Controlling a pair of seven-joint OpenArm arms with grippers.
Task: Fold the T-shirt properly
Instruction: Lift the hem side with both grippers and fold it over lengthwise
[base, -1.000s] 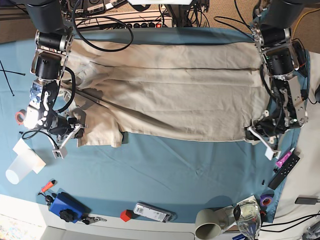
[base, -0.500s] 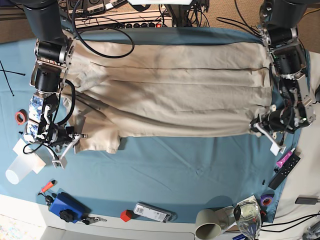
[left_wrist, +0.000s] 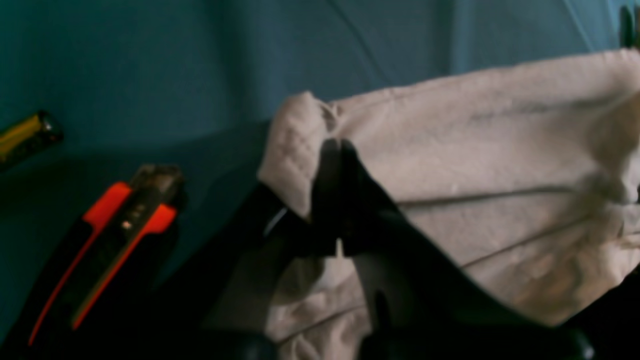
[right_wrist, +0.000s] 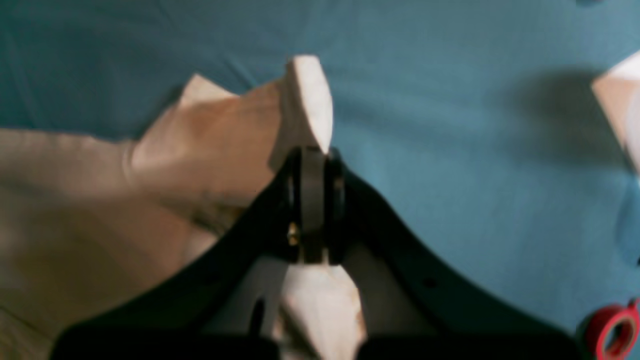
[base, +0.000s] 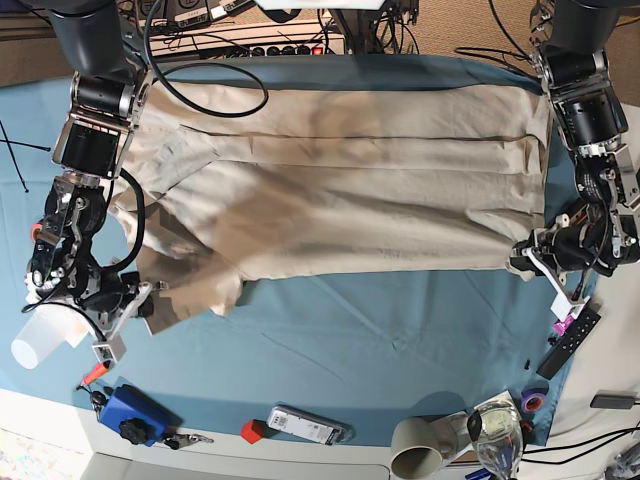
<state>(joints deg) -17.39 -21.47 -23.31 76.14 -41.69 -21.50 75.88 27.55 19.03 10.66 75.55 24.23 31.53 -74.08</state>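
Observation:
The beige T-shirt (base: 340, 190) lies spread wide across the teal table cloth (base: 380, 330). My right gripper (base: 148, 303), at the base view's left, is shut on the shirt's near left corner. The right wrist view shows its jaws (right_wrist: 312, 155) closed on a fold of beige cloth (right_wrist: 305, 100). My left gripper (base: 530, 258), at the base view's right, is shut on the near right hem corner. The left wrist view shows the jaws (left_wrist: 332, 150) pinching the cloth's (left_wrist: 475, 165) edge. The collar is not visible.
A clear plastic cup (base: 40, 335) lies by my right gripper. A blue object (base: 130, 412), a red block (base: 252, 431), a flat device (base: 305, 424), a grey cup (base: 420, 447) and a glass (base: 497, 430) line the front edge. A black remote (base: 570, 340) sits at the right.
Both grippers have moved up with the shirt: the right one also toward the view's lower left, the left one hardly sideways. The shirt's near edge is now stretched wider.

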